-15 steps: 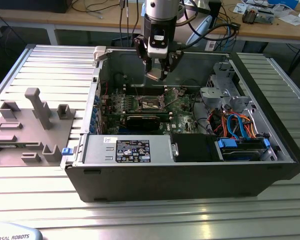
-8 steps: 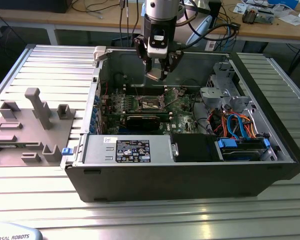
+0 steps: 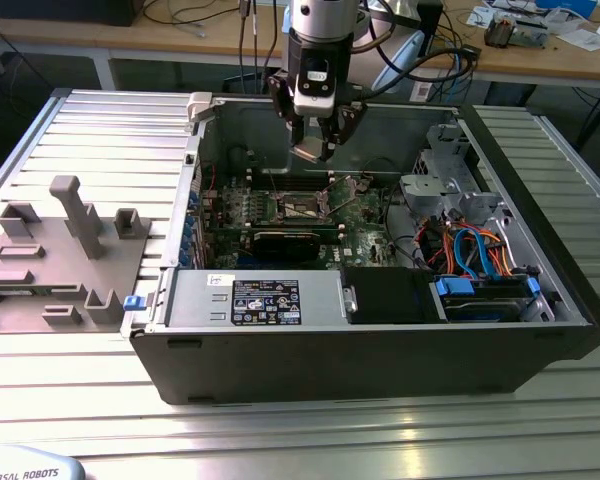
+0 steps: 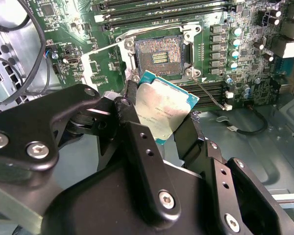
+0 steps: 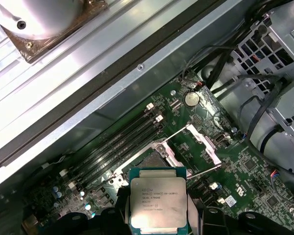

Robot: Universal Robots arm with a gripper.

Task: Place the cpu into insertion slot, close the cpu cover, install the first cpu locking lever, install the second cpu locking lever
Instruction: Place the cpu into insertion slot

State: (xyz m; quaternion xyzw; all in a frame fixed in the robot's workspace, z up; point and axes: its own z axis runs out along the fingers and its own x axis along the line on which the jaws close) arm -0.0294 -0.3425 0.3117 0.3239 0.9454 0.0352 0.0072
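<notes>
My gripper (image 3: 318, 148) hangs inside the open computer case, above the green board, shut on the cpu (image 4: 164, 108). The cpu (image 5: 158, 201) is a square chip with a dull silver top, clamped by its edges between the black fingers (image 4: 137, 137) and tilted in the second wrist view. Below it lies the insertion slot (image 4: 159, 54), a dark square recess with a metal rim, open and unoccupied; in the first wrist view the cpu partly hides the insertion slot (image 5: 148, 157). The cpu cover (image 5: 202, 141) stands swung open beside the slot. A thin locking lever (image 4: 209, 93) sticks out near the slot.
Long memory slots (image 4: 152, 12) run beside the socket. A black card (image 3: 290, 240) lies across the board. The power supply (image 3: 270, 300) and a drive bay with blue cables (image 3: 480, 262) crowd the case's near side. A grey fixture plate (image 3: 60, 250) sits on the exterior view's left.
</notes>
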